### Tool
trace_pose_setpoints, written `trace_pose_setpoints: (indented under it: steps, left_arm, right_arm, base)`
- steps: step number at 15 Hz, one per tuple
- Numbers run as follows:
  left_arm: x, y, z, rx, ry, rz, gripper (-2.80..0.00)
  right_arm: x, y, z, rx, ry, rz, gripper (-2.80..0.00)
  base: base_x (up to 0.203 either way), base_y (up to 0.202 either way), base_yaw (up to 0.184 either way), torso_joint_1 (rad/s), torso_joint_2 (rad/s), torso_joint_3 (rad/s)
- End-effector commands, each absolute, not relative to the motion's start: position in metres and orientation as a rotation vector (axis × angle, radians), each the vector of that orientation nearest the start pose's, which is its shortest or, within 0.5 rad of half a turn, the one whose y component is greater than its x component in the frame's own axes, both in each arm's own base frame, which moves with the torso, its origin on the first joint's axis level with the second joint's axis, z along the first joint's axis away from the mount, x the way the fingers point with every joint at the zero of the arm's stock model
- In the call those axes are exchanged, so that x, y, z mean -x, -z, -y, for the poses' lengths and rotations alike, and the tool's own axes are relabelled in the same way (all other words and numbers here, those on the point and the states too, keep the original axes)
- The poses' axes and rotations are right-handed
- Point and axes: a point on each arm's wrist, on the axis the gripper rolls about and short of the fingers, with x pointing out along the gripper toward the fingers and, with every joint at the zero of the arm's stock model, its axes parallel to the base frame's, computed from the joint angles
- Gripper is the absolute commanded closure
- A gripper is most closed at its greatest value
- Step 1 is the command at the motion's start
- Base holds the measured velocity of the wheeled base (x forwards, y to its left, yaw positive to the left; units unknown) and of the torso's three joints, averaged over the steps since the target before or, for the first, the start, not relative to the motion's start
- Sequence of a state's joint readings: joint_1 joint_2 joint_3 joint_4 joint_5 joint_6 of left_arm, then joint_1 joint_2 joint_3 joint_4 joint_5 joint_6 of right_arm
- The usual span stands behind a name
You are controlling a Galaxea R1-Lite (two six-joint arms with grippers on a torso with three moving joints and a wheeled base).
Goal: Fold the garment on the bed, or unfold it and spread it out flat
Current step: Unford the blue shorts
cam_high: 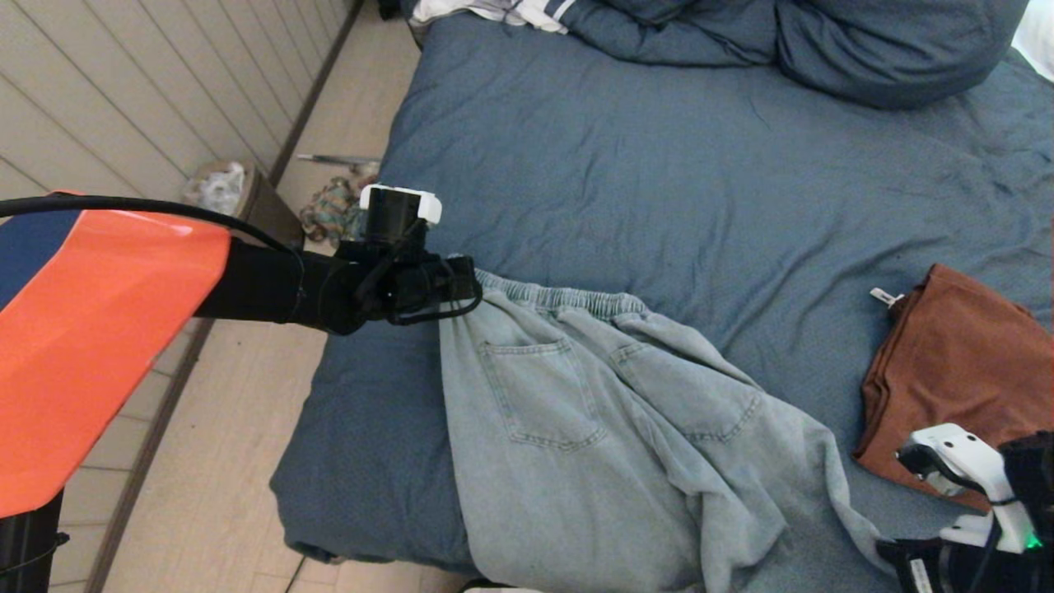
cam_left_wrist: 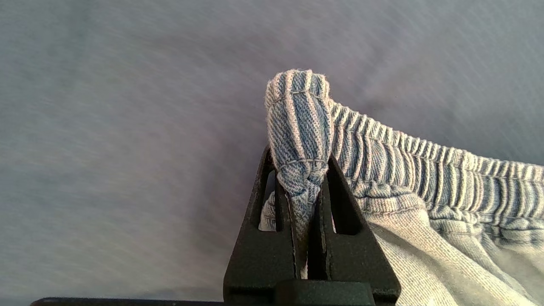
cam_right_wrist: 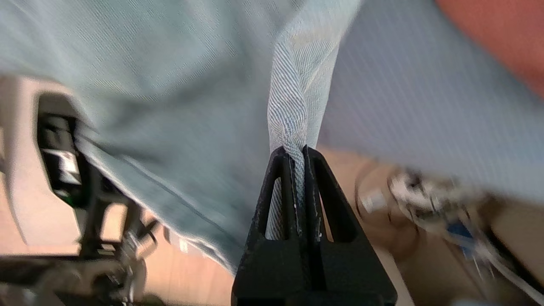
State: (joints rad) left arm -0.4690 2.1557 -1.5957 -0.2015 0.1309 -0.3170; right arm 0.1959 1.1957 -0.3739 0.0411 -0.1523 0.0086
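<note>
Light blue denim trousers (cam_high: pixel 593 420) lie on the slate-blue bed (cam_high: pixel 700 181), back pockets up, elastic waistband toward the far side and the legs hanging over the near edge. My left gripper (cam_high: pixel 465 288) is shut on the left end of the waistband (cam_left_wrist: pixel 299 127), which bunches between the black fingers (cam_left_wrist: pixel 259 238). At the lower right, my right gripper (cam_high: pixel 893 552) is shut on a twisted fold of the trousers' fabric (cam_right_wrist: pixel 293 110), held between its fingers (cam_right_wrist: pixel 272 212) near the bed's front edge.
A folded rust-brown garment (cam_high: pixel 963 362) lies on the bed's right side, close to my right arm. Blue pillows and bedding (cam_high: pixel 823 41) pile at the far end. Left of the bed are wooden floor, a small bin (cam_high: pixel 222 189) and a panelled wall.
</note>
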Motion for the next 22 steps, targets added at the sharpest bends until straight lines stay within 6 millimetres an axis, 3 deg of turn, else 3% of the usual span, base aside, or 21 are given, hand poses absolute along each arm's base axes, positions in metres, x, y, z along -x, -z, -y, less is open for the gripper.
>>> trace_pose_setpoints:
  steps: [1, 5, 10, 11, 16, 20, 21, 22]
  left_arm:
    - [-0.406, -0.187, 0.194, 0.216, 0.279, -0.39, 0.0]
    - [-0.407, -0.189, 0.192, 0.22, 0.28, -0.385, 0.0]
    - [-0.407, -0.187, 0.192, 0.219, 0.278, -0.393, 0.0]
    - [-0.407, -0.188, 0.192, 0.219, 0.278, -0.391, 0.0]
    - [-0.406, -0.186, 0.192, 0.218, 0.279, -0.396, 0.0]
    - [-0.401, -0.192, 0.195, 0.221, 0.29, -0.39, 0.0]
    - [-0.399, -0.193, 0.196, 0.222, 0.292, -0.389, 0.0]
    - [-0.398, -0.193, 0.196, 0.221, 0.293, -0.391, 0.0]
  right_arm:
    - [-0.11, -0.124, -0.007, 0.12, 0.047, -0.853, 0.0]
    - [-0.078, -0.103, 0.005, 0.168, 0.109, -0.897, 0.0]
    - [-0.065, -0.091, 0.005, 0.172, 0.108, -0.918, 0.0]
    - [-0.065, -0.092, 0.005, 0.173, 0.104, -0.91, -2.8]
    - [-0.068, -0.1, 0.005, 0.151, 0.113, -0.865, -2.8]
    - [-0.096, -0.14, 0.004, 0.091, 0.039, -0.737, -2.8]
    - [-0.11, -0.148, 0.004, 0.066, 0.028, -0.738, 0.0]
    - [-0.131, -0.155, 0.004, 0.038, 0.02, -0.749, 0.0]
  base:
    - [0.0, 0.0, 0.0, 0.0, 0.0, 0.0]
    - [0.0, 0.0, 0.0, 0.0, 0.0, 0.0]
    - [0.0, 0.0, 0.0, 0.0, 0.0, 0.0]
    - [0.0, 0.0, 0.0, 0.0, 0.0, 0.0]
    - [0.0, 0.0, 0.0, 0.0, 0.0, 0.0]
    - [0.0, 0.0, 0.0, 0.0, 0.0, 0.0]
    - [0.0, 0.0, 0.0, 0.0, 0.0, 0.0]
    - [0.0, 0.0, 0.0, 0.0, 0.0, 0.0]
